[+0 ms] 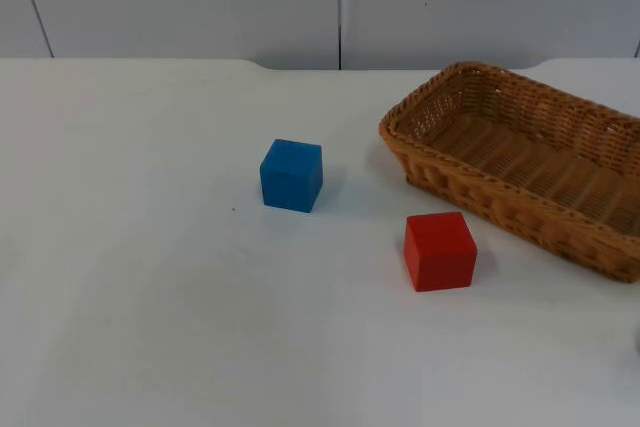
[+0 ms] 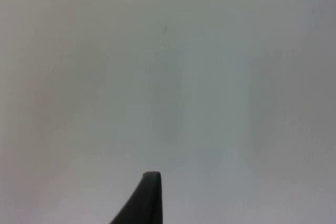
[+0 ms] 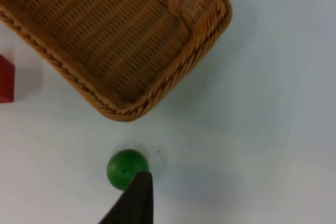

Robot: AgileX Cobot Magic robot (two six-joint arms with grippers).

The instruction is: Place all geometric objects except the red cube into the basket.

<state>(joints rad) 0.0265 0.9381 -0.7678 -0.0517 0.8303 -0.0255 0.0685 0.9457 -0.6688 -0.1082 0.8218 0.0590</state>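
White table top (image 1: pixel 150 297), grey partition wall (image 1: pixel 180 2) behind

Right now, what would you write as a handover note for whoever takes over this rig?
Left gripper: over bare white table top, waiting. Right gripper: hovering just beside the small green ball, which lies on the table outside the woven wicker basket, near one of its corners. Blue cube sits on the table left of the basket; red cube lies in front of it.
Done: nothing is in the basket yet.
Left: put the green ball and blue cube in; leave the red cube.
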